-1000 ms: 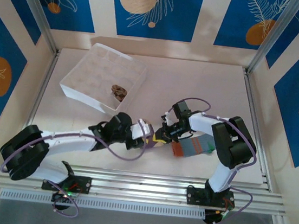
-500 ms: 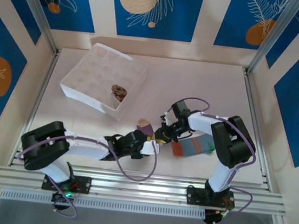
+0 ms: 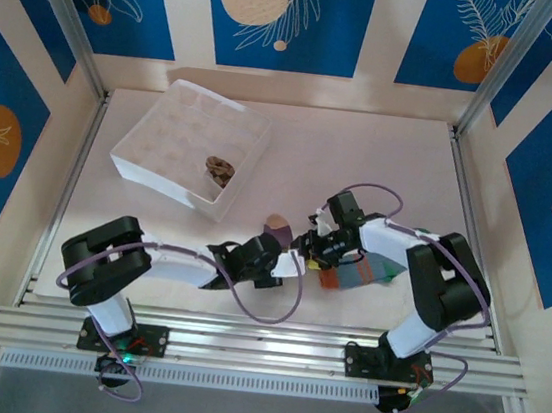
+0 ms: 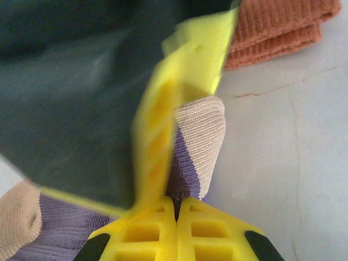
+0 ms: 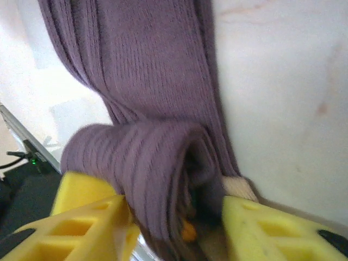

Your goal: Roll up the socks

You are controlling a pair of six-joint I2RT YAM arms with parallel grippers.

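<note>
Mid-roll at the near centre of the table (image 3: pixel 401 172): I have both arms working on the purple sock (image 3: pixel 275 231), which lies between the two grippers, just left of the blue-grey striped sock (image 3: pixel 364 273).

The left gripper (image 3: pixel 287 261) comes in low from the left. On its wrist camera its yellow fingers (image 4: pixel 147 234) meet with purple knit pinched between them, so I read it as clamped on the purple sock's loose end, the tan toe (image 4: pixel 200 130) standing up just beyond. I judge that this grip is there to anchor the fabric and keep it taut.

The right gripper (image 3: pixel 311 248) meets it from the right. Its jaws are opening around the bundle between them. The wrist camera shows a fat purple coil (image 5: pixel 157 163) between the pads, so I take it as letting go of the rolled part while the unrolled length (image 5: pixel 147 65) trails away across the table.

The sock looks soft, ribbed and floppy, and the coil is loose rather than tight. A slack pinch could let it spring open.

The striped sock lies flat to the right, its orange cuff (image 4: pixel 277 30) folded nearest the action. A brown sock (image 3: pixel 219 168) sits in a near compartment of the white gridded box (image 3: pixel 162 147) at the far left.
</note>
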